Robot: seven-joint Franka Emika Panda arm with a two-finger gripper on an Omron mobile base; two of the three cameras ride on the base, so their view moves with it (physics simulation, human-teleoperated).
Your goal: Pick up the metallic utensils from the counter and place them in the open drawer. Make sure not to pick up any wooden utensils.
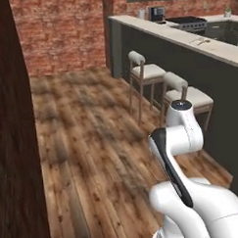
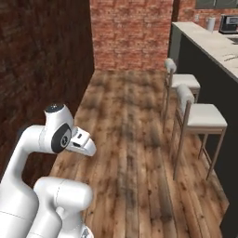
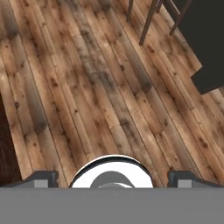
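Hand view looks down on bare wooden floor (image 3: 87,87), with the pincer (image 3: 112,177) spread wide, its two dark tips far apart at the bottom edge and nothing between them. The arm is folded up over the base, well apart from any work.

The table (image 1: 186,37), a long pale stone top over a dark base, runs along the right of the left base view and along the right edge of the right base view. Small dark marks lie on it far off, near (image 1: 203,41), perhaps utensils, but too small to tell metal from wood. The open drawer cannot be picked out from here.

The step in hand looks like the approach, with the task not yet begun. To do it well, the base should probably draw up close to the table, clear of the two white-cushioned stools (image 2: 200,116) tucked against it, until the utensils can be told apart by colour before the arm reaches.

Red brick wall (image 1: 63,30) closes the far end of the room; a dark wall (image 2: 42,60) stands near on the left.
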